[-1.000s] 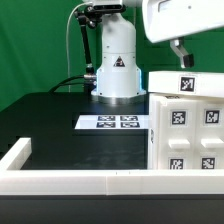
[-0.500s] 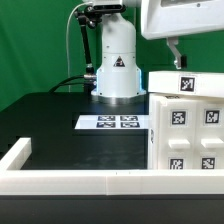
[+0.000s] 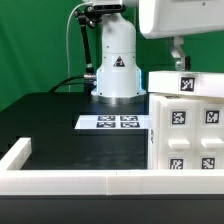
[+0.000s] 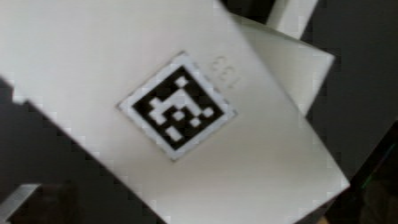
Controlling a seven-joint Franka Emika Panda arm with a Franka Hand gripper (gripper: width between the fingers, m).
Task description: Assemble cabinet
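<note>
The gripper (image 3: pixel 178 58) hovers above the cabinet (image 3: pixel 190 125) on the bench (image 3: pixel 60 125), jaws wide and empty — seemingly the approach step; next, descend squarely to grasp a panel.

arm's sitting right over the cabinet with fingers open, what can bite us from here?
1. The cabinet stands against the border wall at the exterior view's right edge, partly out of frame, so alignment is hard to check.
2. In the wrist view a tagged white panel fills the picture; the fingers aren't clearly visible, so a descent could clip the cabinet's top edge.
</note>
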